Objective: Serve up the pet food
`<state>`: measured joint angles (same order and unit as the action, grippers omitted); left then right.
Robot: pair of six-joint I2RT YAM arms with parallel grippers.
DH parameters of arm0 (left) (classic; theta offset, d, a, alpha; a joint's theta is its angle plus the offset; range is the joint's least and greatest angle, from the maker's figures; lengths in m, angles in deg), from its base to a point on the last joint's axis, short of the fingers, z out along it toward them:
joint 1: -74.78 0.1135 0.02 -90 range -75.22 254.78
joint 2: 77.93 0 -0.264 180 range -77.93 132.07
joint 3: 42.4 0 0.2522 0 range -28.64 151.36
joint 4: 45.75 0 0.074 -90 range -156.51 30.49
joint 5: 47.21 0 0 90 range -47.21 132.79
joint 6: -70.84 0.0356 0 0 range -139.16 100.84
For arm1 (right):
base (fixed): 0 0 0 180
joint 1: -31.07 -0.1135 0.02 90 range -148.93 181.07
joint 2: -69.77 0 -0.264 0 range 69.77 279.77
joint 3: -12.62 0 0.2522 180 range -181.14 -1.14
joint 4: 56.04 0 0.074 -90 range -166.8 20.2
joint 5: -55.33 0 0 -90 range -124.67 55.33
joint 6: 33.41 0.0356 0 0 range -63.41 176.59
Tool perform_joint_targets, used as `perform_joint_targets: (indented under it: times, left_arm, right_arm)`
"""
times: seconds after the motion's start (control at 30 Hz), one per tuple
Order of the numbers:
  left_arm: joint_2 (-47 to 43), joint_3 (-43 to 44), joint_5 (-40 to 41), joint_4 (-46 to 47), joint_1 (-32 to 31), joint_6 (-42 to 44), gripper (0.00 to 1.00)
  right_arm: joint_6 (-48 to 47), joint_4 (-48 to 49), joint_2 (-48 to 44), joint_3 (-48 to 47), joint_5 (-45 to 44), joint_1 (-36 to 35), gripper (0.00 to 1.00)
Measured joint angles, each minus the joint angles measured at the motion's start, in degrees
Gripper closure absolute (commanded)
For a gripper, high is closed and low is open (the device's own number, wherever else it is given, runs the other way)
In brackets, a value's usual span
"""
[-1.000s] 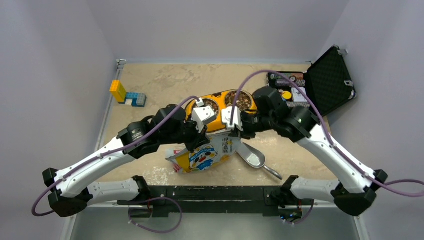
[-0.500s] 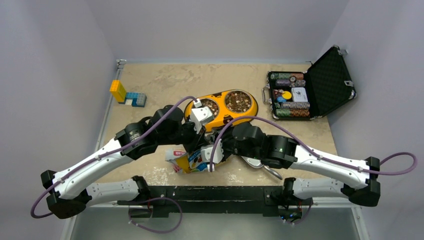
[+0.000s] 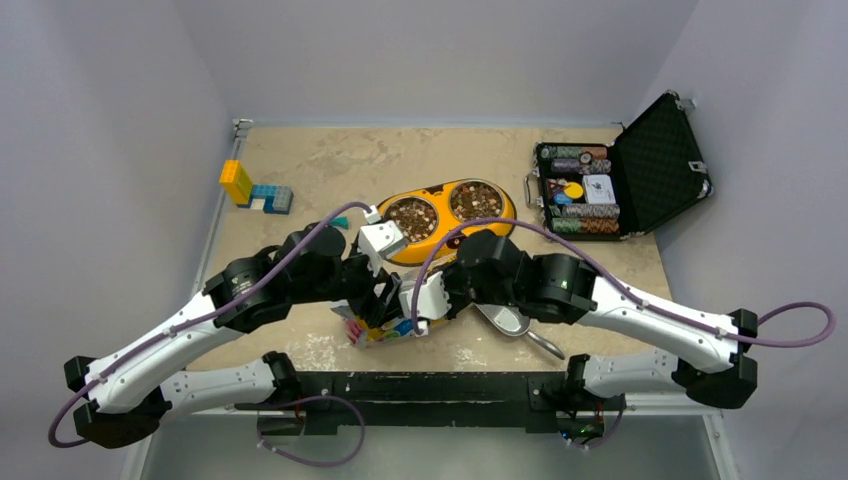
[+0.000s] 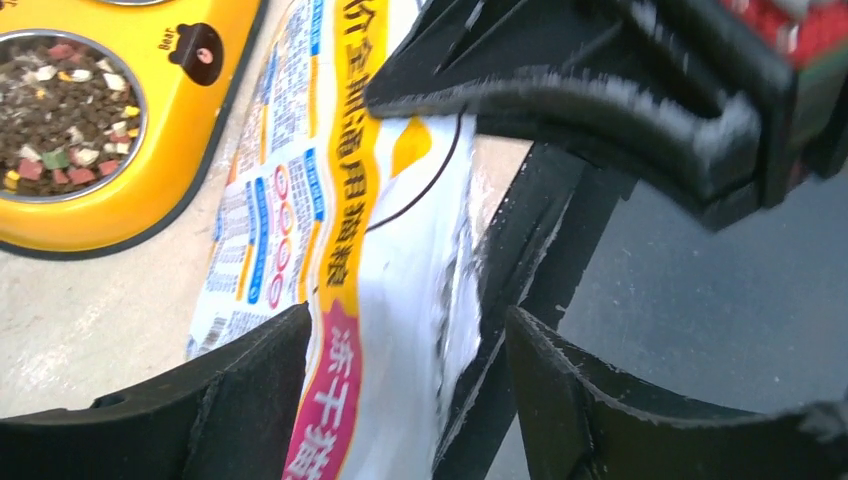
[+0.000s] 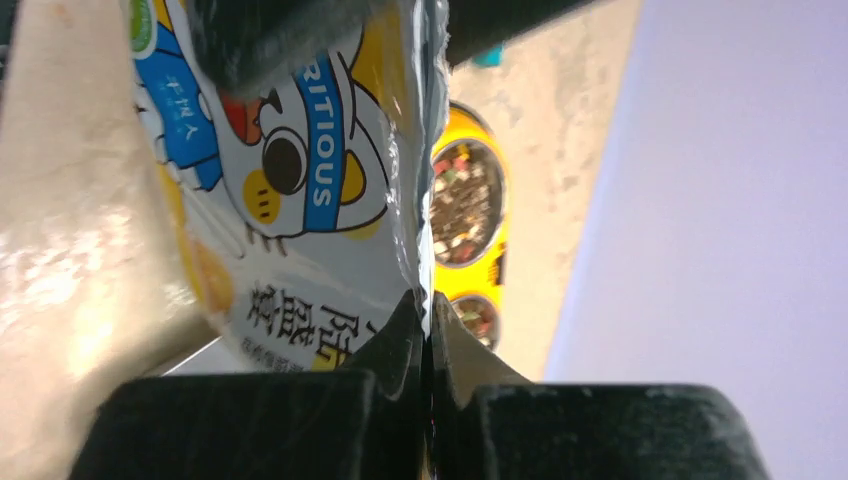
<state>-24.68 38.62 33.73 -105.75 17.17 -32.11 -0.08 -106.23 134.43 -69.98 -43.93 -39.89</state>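
The pet food (image 3: 410,213) fills both steel bowls of the yellow double feeder (image 3: 441,238) at mid-table. The left wrist view shows mixed brown and reddish kibble (image 4: 60,110) heaped in one bowl, so serving looks largely done.

Just near of the feeder, the printed food bag (image 3: 372,330) is held off the table between both arms, probably to keep its mouth up so nothing spills. The right gripper (image 5: 428,322) has its jaws pinched tight on the bag's crimped edge. The left gripper (image 4: 405,330) straddles the bag (image 4: 330,250) with its jaws spread, not clamping, seemingly only steadying it.

The metal scoop (image 3: 508,320) lies on the table (image 3: 330,160) right of the bag, unused. The open poker chip case (image 3: 640,160) sits far right, and the toy blocks (image 3: 255,192) far left.
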Motion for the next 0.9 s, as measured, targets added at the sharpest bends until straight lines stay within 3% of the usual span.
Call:
perform_joint_targets:
  times: [0.1, 0.27, 0.43, 0.53, 0.6, 0.67, 0.7, 0.77, 0.83, 0.9]
  left_arm:
    - [-1.38, -0.72, 2.47, -0.17, -0.35, 0.00, 0.33]
    - [-1.27, -1.01, 4.42, 0.20, -1.11, 0.72, 0.34]
    - [2.36, -0.96, 3.54, 0.92, -2.25, 1.42, 0.47]
    - [2.93, -0.96, 3.28, 2.62, -2.38, 0.46, 0.35]
    - [2.95, -0.98, 3.34, 3.96, -2.32, 0.04, 0.33]
    - [3.06, -0.98, 3.37, 5.38, -2.25, -0.44, 0.47]
    - [3.13, -0.98, 3.34, 5.79, -2.19, -0.68, 0.63]
    - [3.21, -1.01, 3.37, 6.51, -2.10, -1.25, 0.89]
    - [3.21, -1.01, 3.50, 6.97, -2.12, -1.31, 0.98]
    - [3.23, -1.01, 3.63, 6.97, -2.19, -0.94, 1.00]
  right_arm:
    - [3.45, -8.70, 2.43, -6.14, 8.33, 5.05, 1.00]
    - [6.82, -15.28, 3.69, -10.10, 16.55, 9.84, 1.00]
    - [8.63, -18.38, 6.47, -13.57, 19.52, 11.47, 1.00]
    - [9.29, -20.46, 8.00, -15.74, 20.61, 11.80, 1.00]
    - [9.86, -22.23, 9.14, -17.49, 21.18, 11.96, 1.00]
    - [10.27, -23.45, 10.14, -18.86, 21.57, 12.00, 1.00]
    - [10.43, -23.76, 10.56, -19.37, 21.79, 12.00, 1.00]
    - [10.73, -23.96, 10.71, -19.63, 21.86, 12.17, 0.88]
    - [11.26, -22.40, 9.88, -18.36, 21.57, 12.22, 0.78]
    - [11.19, -17.97, 7.04, -14.78, 20.52, 12.39, 0.69]
